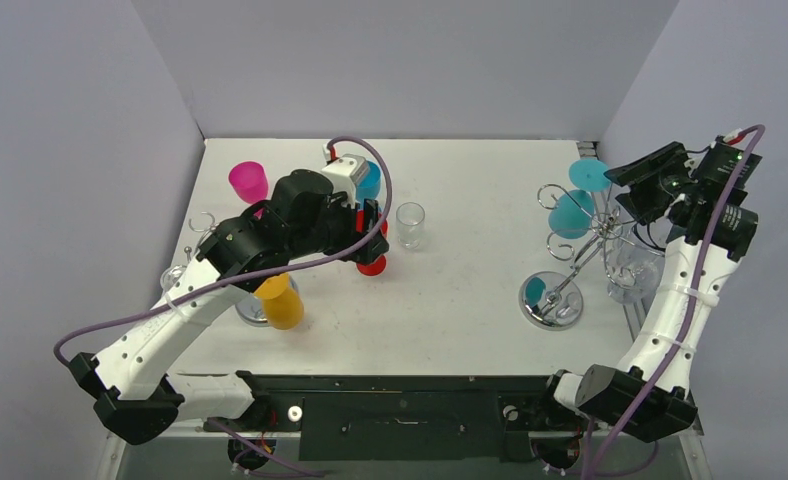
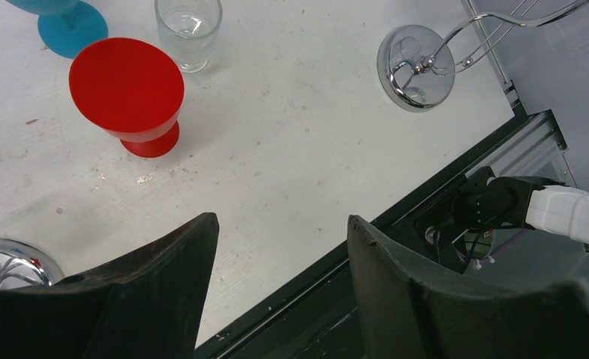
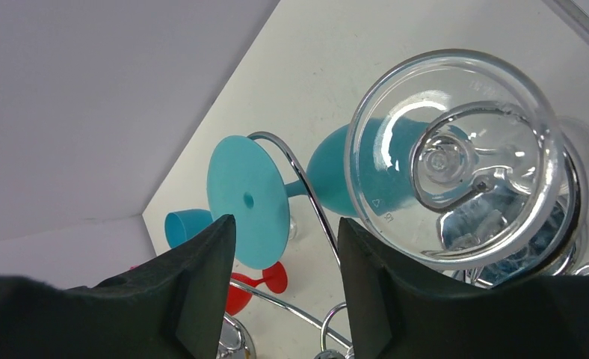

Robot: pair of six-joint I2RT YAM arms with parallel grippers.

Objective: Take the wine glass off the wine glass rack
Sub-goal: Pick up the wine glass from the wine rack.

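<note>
Teal wine glass (image 3: 248, 196) hangs by its foot on the rack (image 1: 551, 300), abt 3 o'clock on the table, with a clear wine glass (image 3: 456, 187) just beside it. R gripper (image 3: 285, 228) is part-open and empty, teal foot toward 11 o'clock of its fingers. L gripper (image 2: 282, 221) is open and empty near the red cup (image 2: 127, 90). Can't tell for sure which glass is meant. Best bet: pinch the stem, not the foot, then slide out along the wire before pulling away.
</note>
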